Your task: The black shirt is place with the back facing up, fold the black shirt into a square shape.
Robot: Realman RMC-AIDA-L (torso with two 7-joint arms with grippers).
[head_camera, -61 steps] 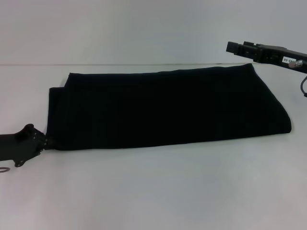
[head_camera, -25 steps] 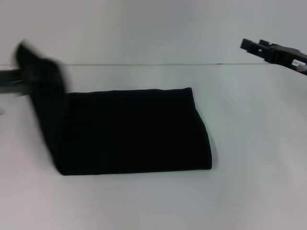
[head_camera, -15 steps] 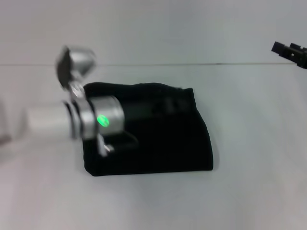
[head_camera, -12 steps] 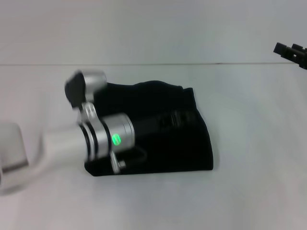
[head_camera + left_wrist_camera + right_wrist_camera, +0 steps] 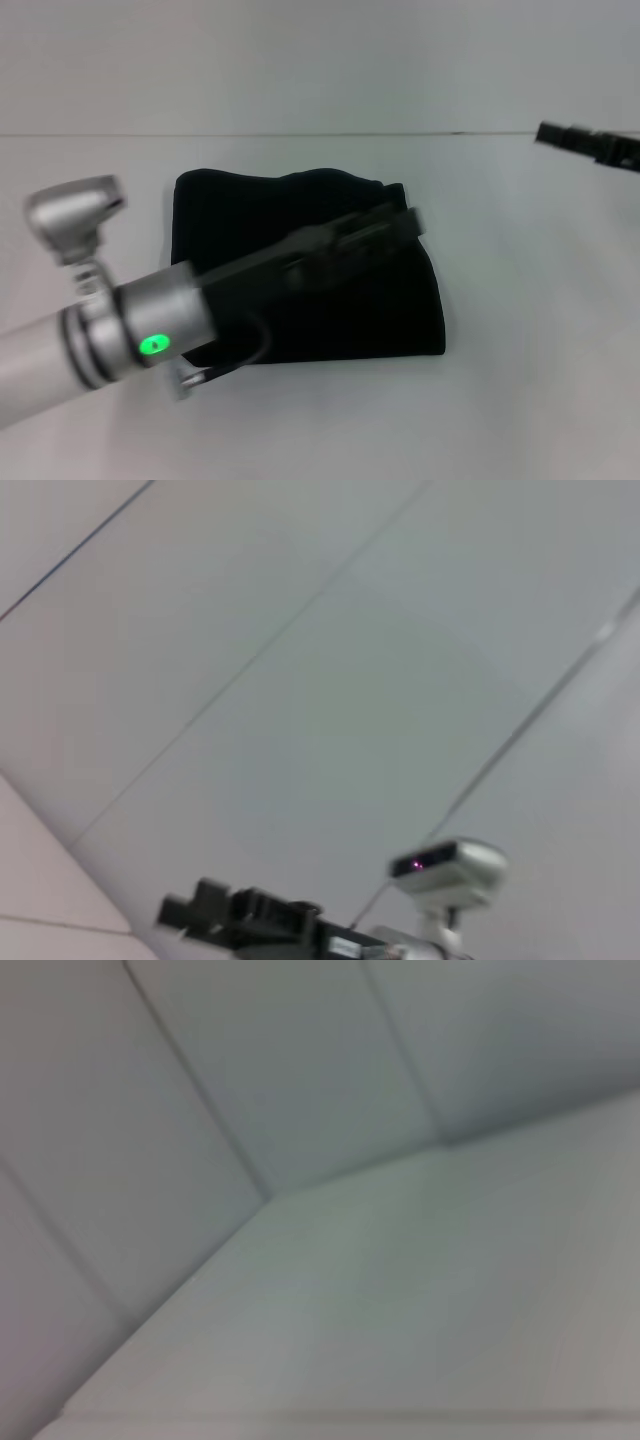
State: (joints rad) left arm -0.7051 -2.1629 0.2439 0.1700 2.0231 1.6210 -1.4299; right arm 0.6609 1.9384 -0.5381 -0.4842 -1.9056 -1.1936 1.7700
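The black shirt [image 5: 385, 310] lies on the white table [image 5: 530, 350] as a folded, roughly square bundle; its far edge is a little rumpled. My left arm comes in from the near left and crosses high over the shirt. Its left gripper [image 5: 408, 221] sits blurred above the bundle's far right corner, clear of the fabric. My right gripper [image 5: 546, 133] hovers off the shirt at the table's far right edge. The left wrist view shows that right gripper [image 5: 178, 913] farther off against the wall. The right wrist view shows only wall and table.
A pale wall [image 5: 320, 60] rises behind the table's far edge. Bare table lies right of the shirt and in front of it.
The long folded shirt was drawn leftward, then my left arm carried its left end over to the right, halving it. The left gripper now reaches the right edge. The right gripper stayed at the far right.
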